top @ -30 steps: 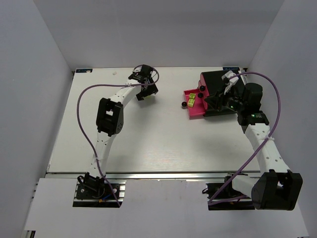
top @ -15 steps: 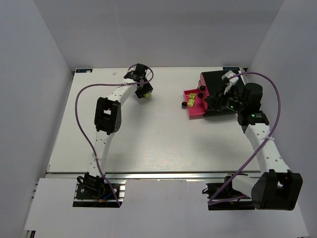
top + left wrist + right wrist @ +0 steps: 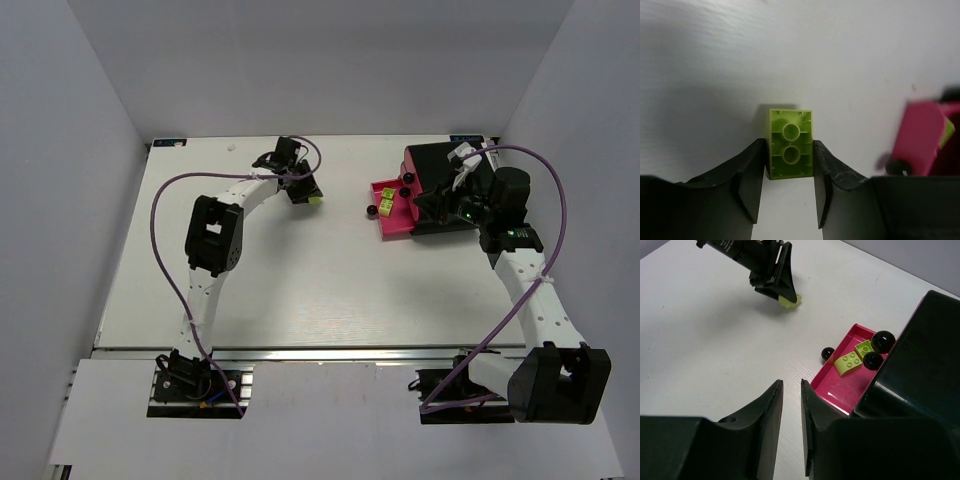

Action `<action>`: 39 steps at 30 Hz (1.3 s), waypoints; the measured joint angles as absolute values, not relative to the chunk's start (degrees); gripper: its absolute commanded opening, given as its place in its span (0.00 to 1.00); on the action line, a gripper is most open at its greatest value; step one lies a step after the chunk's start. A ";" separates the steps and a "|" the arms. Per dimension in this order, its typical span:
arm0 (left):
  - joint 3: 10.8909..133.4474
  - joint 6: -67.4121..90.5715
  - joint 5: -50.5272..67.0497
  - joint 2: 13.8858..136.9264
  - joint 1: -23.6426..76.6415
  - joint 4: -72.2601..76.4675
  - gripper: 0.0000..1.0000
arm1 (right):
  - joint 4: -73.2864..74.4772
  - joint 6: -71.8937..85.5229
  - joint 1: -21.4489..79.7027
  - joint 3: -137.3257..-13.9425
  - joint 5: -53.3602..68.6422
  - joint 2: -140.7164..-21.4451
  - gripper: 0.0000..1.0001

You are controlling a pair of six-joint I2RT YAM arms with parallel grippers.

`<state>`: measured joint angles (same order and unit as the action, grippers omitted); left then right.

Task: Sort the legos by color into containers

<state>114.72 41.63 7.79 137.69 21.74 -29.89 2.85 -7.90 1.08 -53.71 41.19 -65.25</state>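
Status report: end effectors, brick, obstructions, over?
Left end effector clamped on lime brick. Right end effector ajar, empty, near pink drawer. Path clear.

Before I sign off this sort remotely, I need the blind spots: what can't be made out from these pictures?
- Top view: lime brick tiny, half under the left claw.
- Left wrist view: pink drawer blurred, cut off by the right edge.
- Right wrist view: black container walls hide whatever its closed drawers hold.
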 measured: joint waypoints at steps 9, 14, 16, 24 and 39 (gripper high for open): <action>112.25 36.62 25.10 136.27 30.20 -20.45 0.16 | 2.85 -7.97 1.08 -53.71 40.82 -65.25 0.25; 113.47 36.64 27.53 136.31 33.67 -17.32 0.17 | 2.85 -7.97 1.08 -53.71 40.66 -65.25 0.25; 115.13 36.67 27.77 136.42 34.37 -16.62 0.18 | 2.85 -7.97 1.08 -53.71 40.66 -65.25 0.25; 124.75 37.10 27.49 139.26 36.77 -15.03 0.41 | 2.85 -8.14 1.08 -53.71 40.66 -65.25 0.25; 125.43 40.53 26.55 144.11 38.20 -14.61 0.67 | 2.85 -8.16 1.08 -53.71 40.71 -65.25 0.26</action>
